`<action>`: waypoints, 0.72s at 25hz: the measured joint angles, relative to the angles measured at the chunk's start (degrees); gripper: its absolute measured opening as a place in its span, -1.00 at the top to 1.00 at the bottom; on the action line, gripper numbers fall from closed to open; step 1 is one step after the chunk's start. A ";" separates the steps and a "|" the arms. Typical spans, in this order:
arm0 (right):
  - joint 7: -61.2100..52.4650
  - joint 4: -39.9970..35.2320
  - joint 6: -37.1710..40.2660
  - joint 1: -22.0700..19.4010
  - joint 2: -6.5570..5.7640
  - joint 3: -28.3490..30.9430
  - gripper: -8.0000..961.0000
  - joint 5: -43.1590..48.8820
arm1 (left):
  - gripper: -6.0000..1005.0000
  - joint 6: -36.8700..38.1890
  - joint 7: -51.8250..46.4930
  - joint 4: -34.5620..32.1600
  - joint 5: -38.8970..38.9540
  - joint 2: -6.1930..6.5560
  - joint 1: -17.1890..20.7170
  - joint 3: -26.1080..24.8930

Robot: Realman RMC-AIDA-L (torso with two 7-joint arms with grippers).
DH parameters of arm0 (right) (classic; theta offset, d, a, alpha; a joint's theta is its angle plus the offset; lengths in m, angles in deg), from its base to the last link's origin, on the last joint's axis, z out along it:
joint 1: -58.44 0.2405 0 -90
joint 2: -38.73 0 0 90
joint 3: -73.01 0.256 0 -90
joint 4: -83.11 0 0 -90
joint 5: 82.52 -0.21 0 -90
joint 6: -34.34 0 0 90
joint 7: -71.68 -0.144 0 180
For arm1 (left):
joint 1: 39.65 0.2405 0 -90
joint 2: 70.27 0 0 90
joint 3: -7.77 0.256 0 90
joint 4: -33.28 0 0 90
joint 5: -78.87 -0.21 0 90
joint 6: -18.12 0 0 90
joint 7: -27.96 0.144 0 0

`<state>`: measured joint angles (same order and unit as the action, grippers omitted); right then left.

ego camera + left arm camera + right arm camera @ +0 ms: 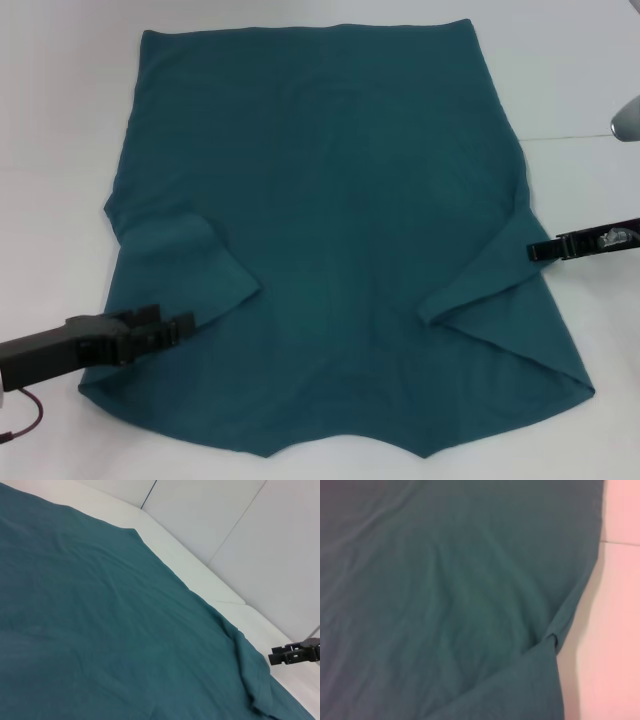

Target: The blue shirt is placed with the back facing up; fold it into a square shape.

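At the near left corner of the large teal-blue cotton T-shirt (330,230), the left gripper (185,325) lies low over the cloth by a sleeve folded inward; whether its fingers pinch fabric I cannot tell. Beside the shirt's right edge the right gripper (535,250) sits at the other folded sleeve, its grip equally unclear. One shirt lies spread flat, plain back up, on the white table (60,100). Soft, light and limp, it should be pinched at hems or corners. Two sleeves, two grippers.
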<state>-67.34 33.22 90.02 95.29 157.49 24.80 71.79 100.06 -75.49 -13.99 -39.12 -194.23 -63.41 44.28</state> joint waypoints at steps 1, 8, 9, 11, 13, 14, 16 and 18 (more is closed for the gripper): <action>0.19 0.44 -0.37 -0.16 -0.07 0.21 -0.49 -0.49 | -0.48 -0.03 0.01 0.02 -0.01 -0.02 0.00 0.05; 1.90 3.01 -3.33 -0.36 -0.05 0.66 -0.43 -2.21 | -0.48 -0.03 0.06 0.08 -0.05 -0.05 -0.18 0.11; 2.36 3.31 -3.73 -0.41 0.00 0.66 -0.42 -2.77 | -0.48 -0.03 0.07 0.08 -0.05 -0.05 -0.19 0.13; 3.24 3.65 -4.42 -0.53 0.15 0.68 -0.40 -3.78 | -0.48 -0.03 0.08 0.08 -0.05 -0.05 -0.20 0.14; 3.83 3.78 -4.96 -0.59 0.33 0.69 -0.38 -4.26 | -0.48 -0.02 0.06 0.08 -0.05 -0.05 -0.22 0.14; 4.15 3.94 -5.17 -0.59 0.41 0.67 -0.38 -4.33 | -0.48 -0.01 0.03 0.08 -0.05 -0.05 -0.22 0.14; 4.44 4.35 -5.49 -0.44 0.48 0.58 -0.36 -4.35 | -0.48 0.05 -0.13 0.07 -0.05 -0.05 -0.23 0.14; 4.59 4.94 -5.75 -0.25 0.43 0.48 -0.34 -4.37 | -0.48 0.14 -0.27 0.03 -0.05 -0.03 -0.24 0.11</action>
<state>-62.74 38.16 84.27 95.05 157.92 25.28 67.42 100.20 -75.76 -13.96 -39.17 -194.27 -63.64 44.39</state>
